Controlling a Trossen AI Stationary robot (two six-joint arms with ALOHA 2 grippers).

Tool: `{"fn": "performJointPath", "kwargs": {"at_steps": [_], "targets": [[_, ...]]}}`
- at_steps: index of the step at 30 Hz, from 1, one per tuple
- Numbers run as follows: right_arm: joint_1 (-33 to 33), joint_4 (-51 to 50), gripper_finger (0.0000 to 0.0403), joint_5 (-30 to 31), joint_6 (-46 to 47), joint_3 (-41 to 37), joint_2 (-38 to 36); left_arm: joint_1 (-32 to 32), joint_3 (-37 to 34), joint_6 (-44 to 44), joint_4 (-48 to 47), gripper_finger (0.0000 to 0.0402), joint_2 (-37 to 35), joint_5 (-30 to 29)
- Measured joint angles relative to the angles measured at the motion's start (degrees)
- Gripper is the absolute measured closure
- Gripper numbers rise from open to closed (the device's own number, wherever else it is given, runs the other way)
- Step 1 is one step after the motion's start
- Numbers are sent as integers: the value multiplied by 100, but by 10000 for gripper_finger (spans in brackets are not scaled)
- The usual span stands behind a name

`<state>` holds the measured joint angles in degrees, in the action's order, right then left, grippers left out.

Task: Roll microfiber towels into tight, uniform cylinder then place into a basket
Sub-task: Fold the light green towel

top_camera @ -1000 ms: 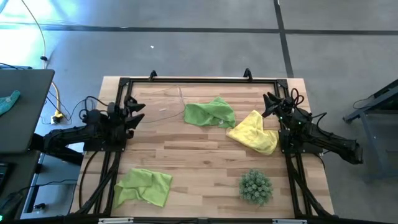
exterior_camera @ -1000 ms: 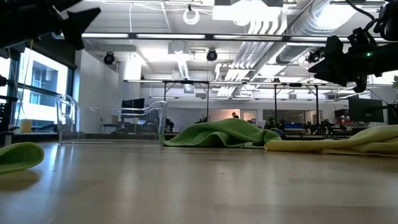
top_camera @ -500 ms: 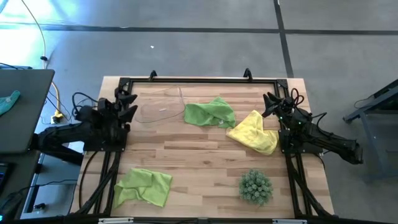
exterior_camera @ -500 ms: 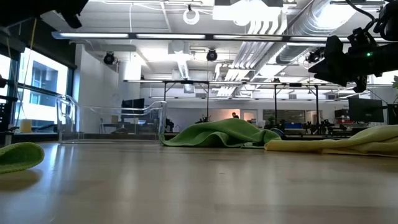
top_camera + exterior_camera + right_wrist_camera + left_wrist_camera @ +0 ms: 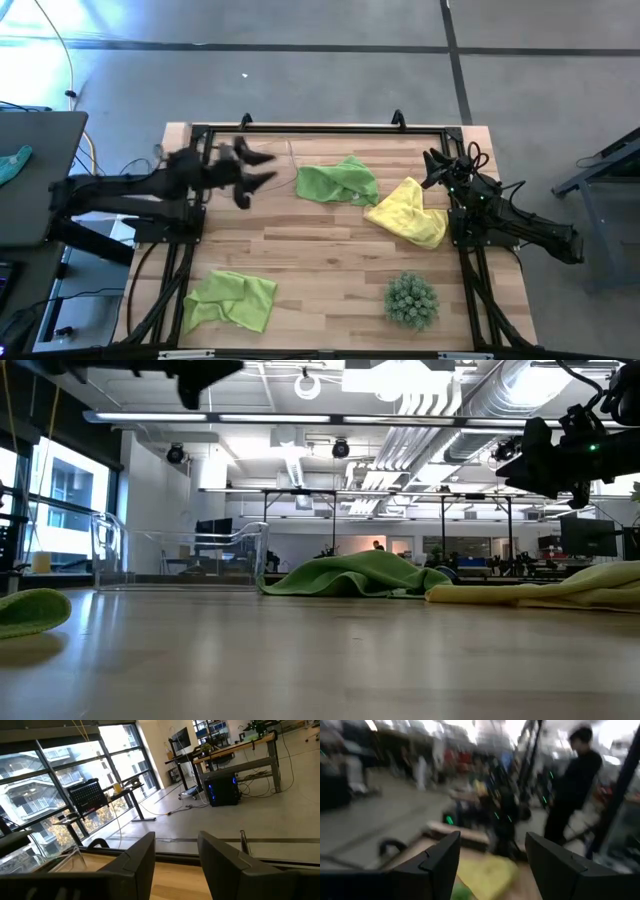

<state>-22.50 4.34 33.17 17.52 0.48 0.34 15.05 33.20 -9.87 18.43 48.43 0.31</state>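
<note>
From above, three towels are seen lying loose and unrolled on the surface (image 5: 330, 250): a green towel (image 5: 338, 181) at the far middle, a yellow towel (image 5: 408, 213) just beside it, another green towel (image 5: 231, 300) at the near left. The left gripper (image 5: 252, 170) is held partly open and empty, near the far green towel, apparently so that it can be taken first. The right gripper (image 5: 432, 168) waits near the yellow towel, partly open, holding nothing.

At table height, the basket (image 5: 180, 560) is seen standing empty, left of the far green towel.

Past the left gripper's fingers (image 5: 442, 865), the yellow towel is seen ahead.
</note>
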Motion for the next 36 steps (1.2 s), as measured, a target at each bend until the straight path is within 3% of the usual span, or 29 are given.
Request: {"fn": "performJointPath", "kwargs": {"at_steps": [8,16,24,29,36], "targets": [[1,1,261,0,-409,2,2,-763,1053,-690,-587,190,1784,362],[2,104,261,-95,-224,2,0,-1725,1508,-1872,-1588,190,2896,546],[4,165,261,-433,680,2,2,-2730,1534,-3847,-3206,190,3305,1416],[4,180,261,-461,802,2,2,-3361,1533,-5300,-4459,190,3328,1515],[4,248,261,-461,802,1,2,-4170,1533,-5897,-5475,190,3374,1476]]}}
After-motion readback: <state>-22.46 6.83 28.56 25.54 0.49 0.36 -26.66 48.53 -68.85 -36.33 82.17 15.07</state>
